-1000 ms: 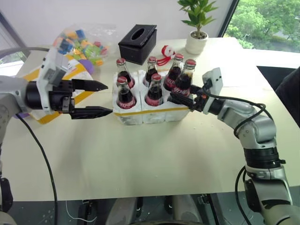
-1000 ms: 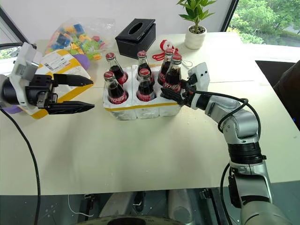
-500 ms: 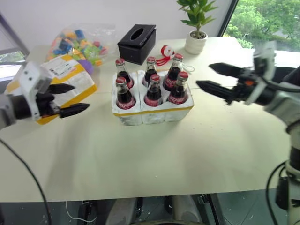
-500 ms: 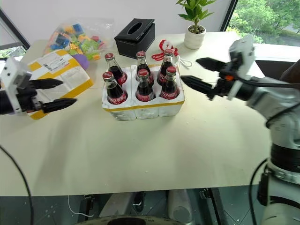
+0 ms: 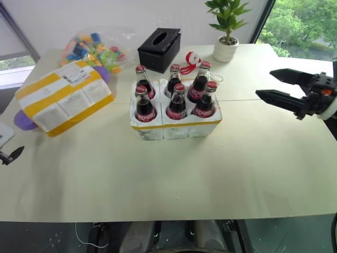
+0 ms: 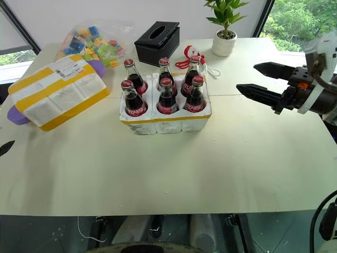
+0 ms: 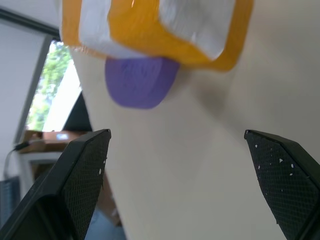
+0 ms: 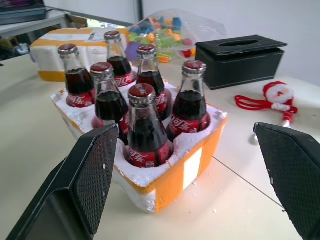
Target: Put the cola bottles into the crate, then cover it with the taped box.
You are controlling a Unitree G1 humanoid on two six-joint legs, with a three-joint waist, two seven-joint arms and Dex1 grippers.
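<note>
While all six bottles (image 6: 166,95) stand in the crate (image 6: 166,122) at bench (image 6: 174,174) centre, the taped box (image 6: 55,97) lies at nine o'clock of it, well apart; the right end effector (image 6: 258,79) hangs wide and empty at three o'clock; the left end effector (image 7: 180,180) is wide, empty.
</note>
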